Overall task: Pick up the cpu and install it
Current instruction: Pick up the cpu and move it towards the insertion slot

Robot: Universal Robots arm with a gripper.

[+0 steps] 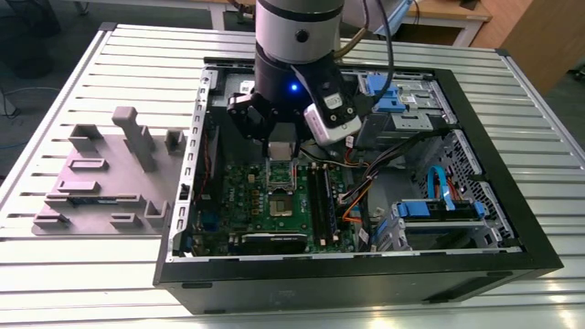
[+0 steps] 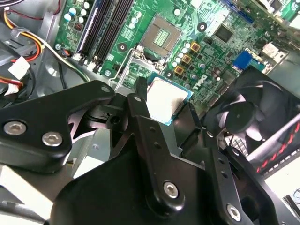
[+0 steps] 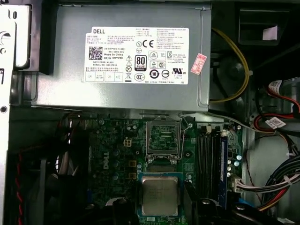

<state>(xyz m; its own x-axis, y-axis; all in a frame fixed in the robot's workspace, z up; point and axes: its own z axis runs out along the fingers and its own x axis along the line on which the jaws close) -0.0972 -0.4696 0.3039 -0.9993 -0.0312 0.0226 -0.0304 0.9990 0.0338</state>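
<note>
The gripper [image 2: 165, 104] is closed on the cpu [image 2: 168, 99], pinching the chip by two opposite edges with its silver top level and exposed. The cpu is held clear of the green motherboard [image 3: 117, 154] inside the open computer case [image 1: 366, 281], near the open socket [image 3: 163, 139] but not seated in it. In the exterior view the case stands on the slatted table [image 1: 92, 274], with a grey fixture [image 1: 101, 178] at 9 o'clock of it.
</note>
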